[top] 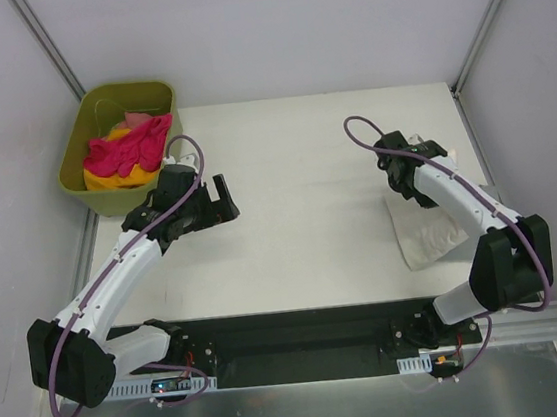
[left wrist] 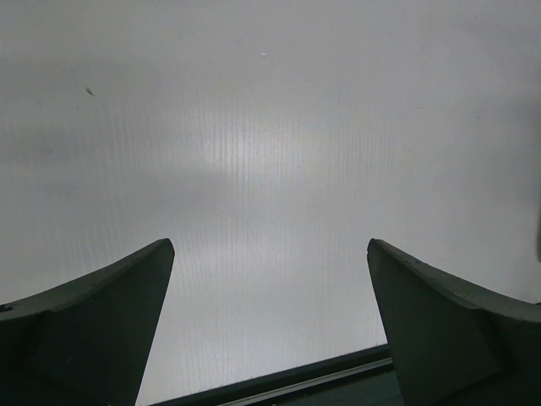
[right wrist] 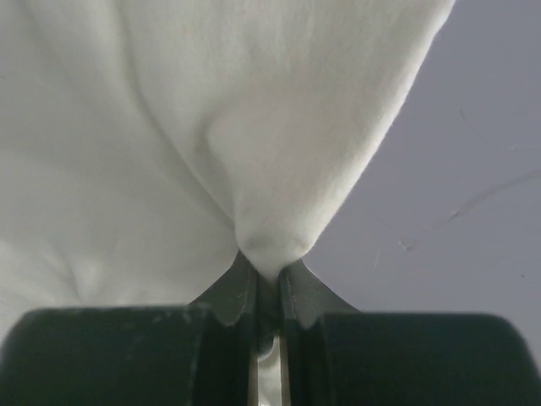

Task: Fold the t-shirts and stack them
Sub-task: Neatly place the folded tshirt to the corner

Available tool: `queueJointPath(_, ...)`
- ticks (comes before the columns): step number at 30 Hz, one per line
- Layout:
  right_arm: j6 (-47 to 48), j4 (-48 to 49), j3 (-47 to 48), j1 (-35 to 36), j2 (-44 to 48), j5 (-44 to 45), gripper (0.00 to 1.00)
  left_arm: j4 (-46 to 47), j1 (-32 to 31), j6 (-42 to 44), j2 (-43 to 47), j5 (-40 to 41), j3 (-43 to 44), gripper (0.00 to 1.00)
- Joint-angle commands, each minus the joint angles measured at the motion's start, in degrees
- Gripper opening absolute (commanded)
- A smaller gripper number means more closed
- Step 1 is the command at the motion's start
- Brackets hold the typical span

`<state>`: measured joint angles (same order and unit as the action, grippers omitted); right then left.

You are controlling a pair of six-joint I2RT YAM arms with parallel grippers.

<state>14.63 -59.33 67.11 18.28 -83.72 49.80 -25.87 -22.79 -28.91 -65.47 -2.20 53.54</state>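
A cream-white t-shirt (top: 428,237) lies in a folded bundle at the table's right side. My right gripper (top: 405,192) is at its far edge. In the right wrist view that gripper (right wrist: 269,269) is shut on a pinch of the cream-white cloth (right wrist: 211,127), which spreads away from the fingertips. My left gripper (top: 221,201) is open and empty over the bare table at the left; its fingers (left wrist: 101,321) stand wide apart. A bright pink shirt (top: 131,150), a yellow one (top: 119,178) and a bit of red cloth (top: 137,117) lie bunched in the tub. No grey shirt is in view.
The olive-green plastic tub (top: 72,162) stands at the table's far left corner, just behind my left gripper. White walls with metal posts enclose the white table (top: 304,165). A black base rail (top: 293,333) runs along the near edge.
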Motion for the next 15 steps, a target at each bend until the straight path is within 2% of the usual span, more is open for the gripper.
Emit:
queueJointPath(1,4.96,1.32,1.26,-4.21,3.47,3.82,0.01,0.12,0.55,1.57,-0.09,1.14,1.83,0.99)
queueJointPath(8,7.42,3.69,4.16,-9.92,4.36,1.27,0.01,0.12,0.72,2.10,-0.97,1.40,2.36,0.99)
queueJointPath(15,11.20,4.84,7.50,-11.69,5.23,-0.58,0.01,0.12,1.08,2.19,-1.32,1.49,2.71,0.99)
